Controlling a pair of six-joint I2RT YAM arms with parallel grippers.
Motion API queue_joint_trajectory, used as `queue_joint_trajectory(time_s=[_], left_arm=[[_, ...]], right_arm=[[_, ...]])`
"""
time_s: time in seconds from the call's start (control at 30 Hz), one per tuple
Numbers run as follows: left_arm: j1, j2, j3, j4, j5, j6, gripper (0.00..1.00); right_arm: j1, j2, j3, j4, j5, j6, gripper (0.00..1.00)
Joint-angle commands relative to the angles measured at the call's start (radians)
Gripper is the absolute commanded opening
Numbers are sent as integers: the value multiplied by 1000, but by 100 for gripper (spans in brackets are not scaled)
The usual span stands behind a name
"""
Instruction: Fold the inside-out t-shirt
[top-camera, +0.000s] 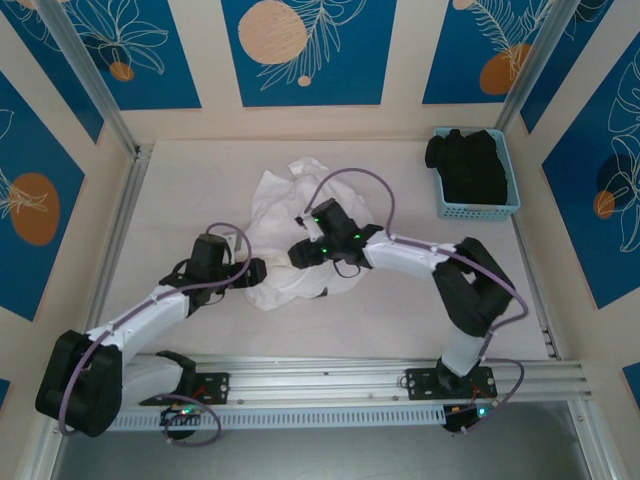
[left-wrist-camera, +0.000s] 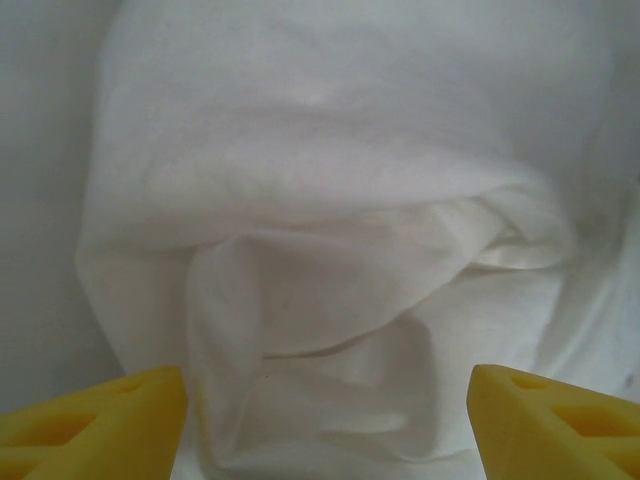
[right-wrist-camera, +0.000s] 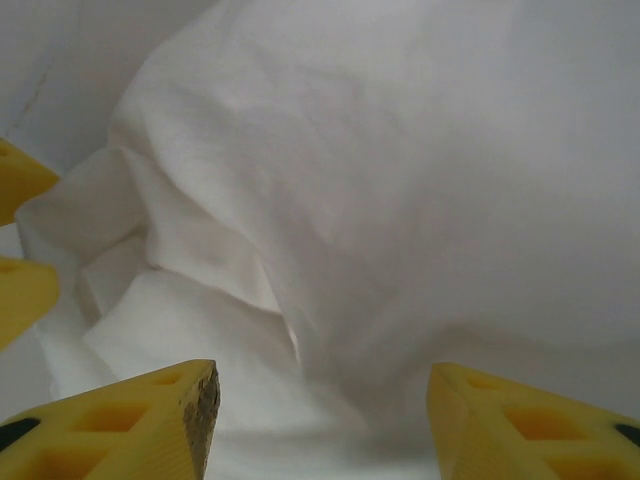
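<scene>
White tabletop, walled by cream panels with blue leaf prints (a blue basket of black clothing sits at the far right). The inside-out t-shirt lies crumpled mid-table, its long axis running from the arms toward the back wall. Collar and hem cannot be told apart. The left gripper and right gripper hover over its near folds, fingers spread, gripping nothing.
</scene>
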Motion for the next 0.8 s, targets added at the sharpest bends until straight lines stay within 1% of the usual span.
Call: queue_joint_trajectory(time_s=[0.0,0.03,0.07,0.1,0.13,0.17,0.23,0.33,0.43,0.53,0.6,0.77], left_arm=[[-6,-12,-2,-8,-81,28,74],[-5,-13,-3,-13,-80,30,74],[-6,-12,-1,-19,-76,33,74],[-6,-14,0,-24,-72,37,73],[-7,-20,-2,-23,-66,42,73],[-10,-33,-7,-15,-61,46,73],[-25,-77,-20,17,-58,60,72],[-70,-143,-55,131,-59,97,71],[-111,-145,-58,229,-47,130,71],[-141,-94,-1,225,-57,186,71],[-156,-55,33,219,-51,233,71],[-188,47,95,216,16,305,71]], right_arm=[[21,94,82,2,39,-43,57],[20,126,115,-17,41,-51,53],[18,149,141,-35,38,-58,45],[17,159,156,-45,40,-63,35],[14,157,163,-50,40,-68,23],[9,139,163,-53,32,-70,14],[-10,78,139,-46,-2,-59,5],[-60,-49,62,9,-155,-11,0],[-101,-132,14,34,-297,49,0],[-129,-178,-7,32,-362,79,0],[-147,-197,-18,31,-382,94,0],[-180,-223,-36,43,-431,133,0]])
